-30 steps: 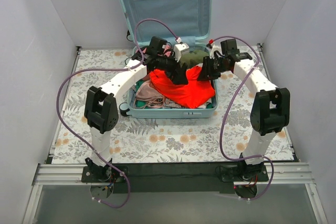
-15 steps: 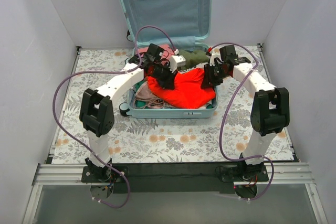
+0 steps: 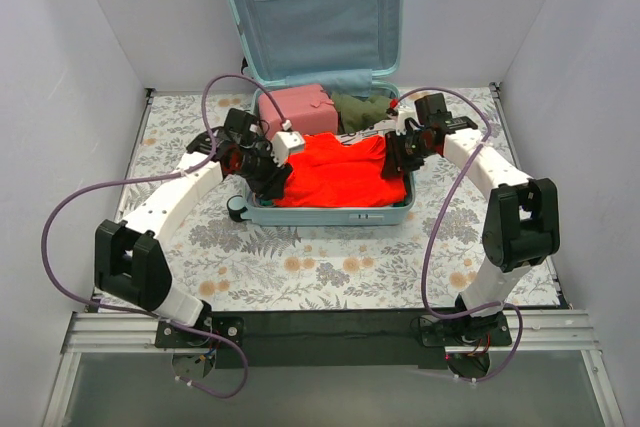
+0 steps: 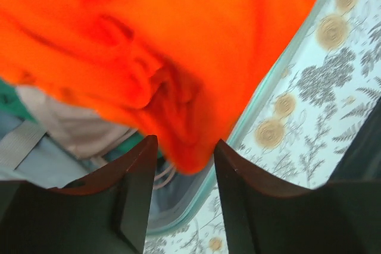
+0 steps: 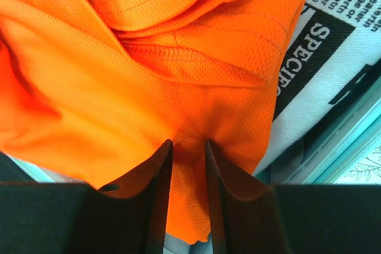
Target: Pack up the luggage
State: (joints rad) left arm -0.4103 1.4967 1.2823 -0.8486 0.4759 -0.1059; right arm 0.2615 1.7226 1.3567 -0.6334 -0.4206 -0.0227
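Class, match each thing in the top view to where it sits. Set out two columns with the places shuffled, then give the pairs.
Things:
1 orange garment
2 pink case
3 olive-green bundle
4 open lid

Places:
A standing upright at the back
B far-left corner of the luggage
C far-right corner
D spread across the near half

Pairs: 1-D, 2-B, 3-C, 4-A

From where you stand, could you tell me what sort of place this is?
Probably a robot test booth, not a home: plain white walls box in a floral-covered table, two arms are bolted at its near edge, and the open luggage sits on it.
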